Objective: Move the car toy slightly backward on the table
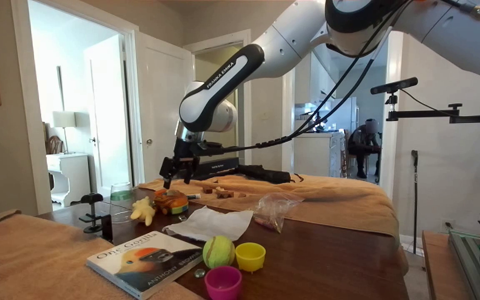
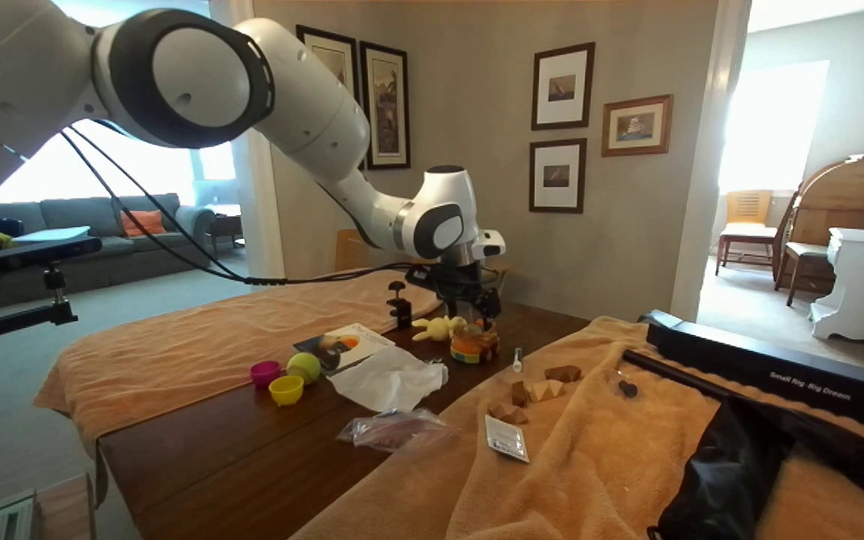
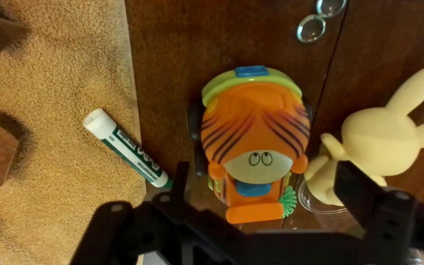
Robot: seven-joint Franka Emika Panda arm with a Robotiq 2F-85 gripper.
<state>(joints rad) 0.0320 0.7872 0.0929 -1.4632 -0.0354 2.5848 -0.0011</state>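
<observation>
Though spread wide with nothing held, cannot yet count the gripper (image 1: 177, 183) as centred on the car toy (image 3: 254, 129): judging by the wrist view, expect to find most of that body ahead of the fingertip line and below it, midway between both sides. Lies on the dark wood of the table (image 3: 168, 55), turned lengthwise away from the gripper and crossing the fingertip line nearly square. Looks narrower than the span above, but sits lower down, so hard to judge the spare room. Would probably need a small shift ahead, then a straight descent astride the flanks. Cannot tell the direction meant by backward. Must mind the pale rabbit figure (image 3: 381, 143), close beside on the right of that view, partly hidden by a fingertip and likely to be brushed on the way down; also the marker (image 3: 127, 147) on the opposite side, lying across the edge of the towel (image 3: 68, 81). As for the car toy's looks, chunky and glossy: mostly orange, streaked with dark slanting stripes, banded lime-green at the far end around a blue block, marked by a pale patch with two drawn eyes, fitted with dark wheels, finished at the near end by an orange bar and a green bristly tuft.
</observation>
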